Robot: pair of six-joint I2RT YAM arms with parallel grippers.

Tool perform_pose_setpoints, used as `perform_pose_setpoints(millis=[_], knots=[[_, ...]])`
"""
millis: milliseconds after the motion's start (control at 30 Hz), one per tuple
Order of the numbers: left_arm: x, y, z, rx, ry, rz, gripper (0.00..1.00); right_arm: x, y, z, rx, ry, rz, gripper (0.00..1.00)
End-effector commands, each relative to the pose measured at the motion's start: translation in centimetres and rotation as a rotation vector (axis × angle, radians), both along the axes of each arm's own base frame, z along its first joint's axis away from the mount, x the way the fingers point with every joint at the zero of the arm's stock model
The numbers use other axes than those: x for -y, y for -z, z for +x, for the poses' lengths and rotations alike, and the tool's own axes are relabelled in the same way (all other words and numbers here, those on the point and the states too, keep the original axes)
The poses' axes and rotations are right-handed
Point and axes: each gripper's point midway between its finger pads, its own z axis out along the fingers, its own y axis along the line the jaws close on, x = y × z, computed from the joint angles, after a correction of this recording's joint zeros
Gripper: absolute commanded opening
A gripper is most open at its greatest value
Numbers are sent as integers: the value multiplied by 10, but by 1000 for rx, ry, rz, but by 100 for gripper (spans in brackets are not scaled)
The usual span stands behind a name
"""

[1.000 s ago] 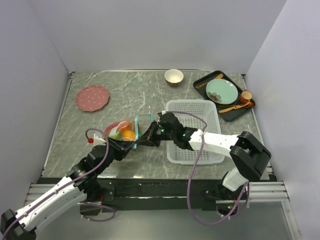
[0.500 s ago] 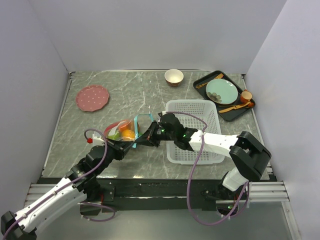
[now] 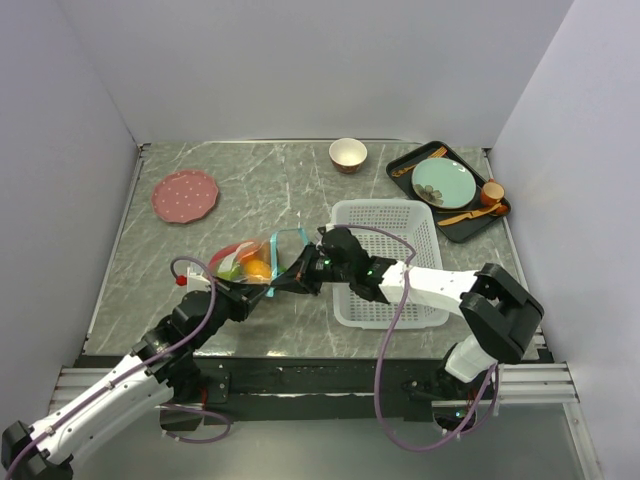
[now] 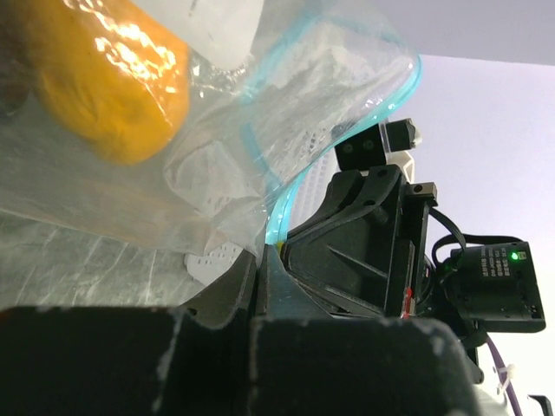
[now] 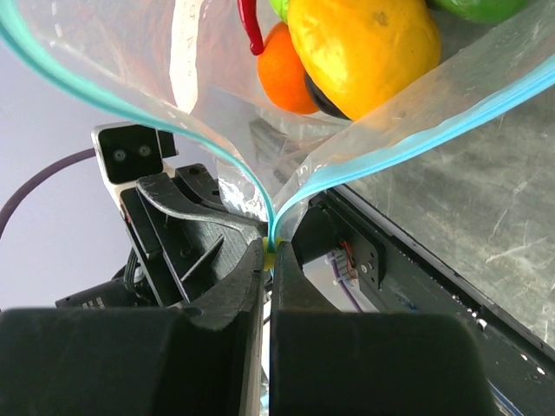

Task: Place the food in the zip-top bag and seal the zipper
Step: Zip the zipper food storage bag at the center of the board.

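Almost nothing has moved in the last second: my left gripper (image 3: 262, 291) has only crept a touch closer to my right gripper (image 3: 287, 282), and the zip-top bag (image 3: 250, 258) lies where it was. Both grippers are clamped on the zipper (image 5: 408, 141) at the same corner of the mouth, fingertip to fingertip. The rest of the bag hangs just beside the two pinch points, on the same side as my left wrist, with its body resting on the table (image 3: 260, 190). Right wrist view: from my closed fingers (image 5: 247, 260) two teal strands of the zipper part and run away to either side, so the mouth stands open there. Food counted in that view: one yellow fruit (image 5: 373, 39), one orange (image 5: 282, 56), one red chili (image 5: 250, 22), one sliver of dark round fruit (image 5: 323, 100) and two green pieces cut off by the top edge; all lie inside the bag, past my right fingertips. The left wrist view shows only one orange-yellow lump (image 4: 113, 78) through the plastic, but it shows the right gripper (image 4: 290, 243) facing me head-on, just across the strip. The top view shows one white basket (image 3: 400, 215), just behind my right gripper.
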Motion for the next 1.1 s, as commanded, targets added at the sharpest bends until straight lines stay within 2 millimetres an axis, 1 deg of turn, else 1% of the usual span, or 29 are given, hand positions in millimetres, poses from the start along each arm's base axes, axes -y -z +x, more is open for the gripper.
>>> perform_pose_setpoints(millis=[0, 100, 167, 300, 367, 467, 533, 567, 667, 700, 767, 800, 833, 867, 933, 967, 1000, 1067], knots=[[12, -2, -13, 13, 98, -21, 1, 12, -19, 21, 63, 114, 38, 0], [14, 3, -15, 5, 116, -13, 1, 17, -19, 23, 64, 139, 33, 0], [15, 4, -17, 6, 129, -9, 1, 21, -22, 26, 76, 162, 36, 0], [17, -1, -18, 28, 145, -6, 1, 22, -24, 27, 79, 174, 34, 0], [20, -6, -19, 47, 166, -12, 1, 22, -23, 28, 77, 178, 39, 0], [28, -5, -21, 53, 206, -15, 1, 22, -26, 28, 77, 187, 46, 0], [31, -1, -20, 46, 218, -6, 1, 26, -27, 30, 81, 206, 41, 0], [36, -7, -22, 66, 249, -22, 1, 28, -26, 31, 85, 216, 36, 0], [44, -4, -25, 66, 300, -6, 1, 34, -29, 35, 94, 247, 33, 0], [45, -5, -25, 70, 309, -5, 1, 37, -26, 35, 85, 257, 14, 0], [49, -7, -27, 84, 335, -4, 1, 41, -29, 38, 97, 279, 8, 0], [52, -10, -30, 94, 361, -13, 1, 44, -25, 38, 84, 289, -12, 0], [54, -11, -31, 105, 376, -10, 1, 47, -26, 38, 88, 302, -14, 0], [56, -9, -32, 99, 386, -4, 1, 49, -22, 37, 81, 304, -23, 0], [60, -11, -35, 112, 420, -3, 1, 52, -20, 37, 75, 316, -22, 0], [61, -8, -35, 107, 430, 4, 1, 53, -15, 35, 66, 318, -28, 0], [64, -12, -38, 121, 455, -5, 1, 54, -13, 35, 61, 322, -32, 0], [67, -10, -40, 121, 482, 8, 1, 57, -14, 38, 66, 334, -36, 0]])
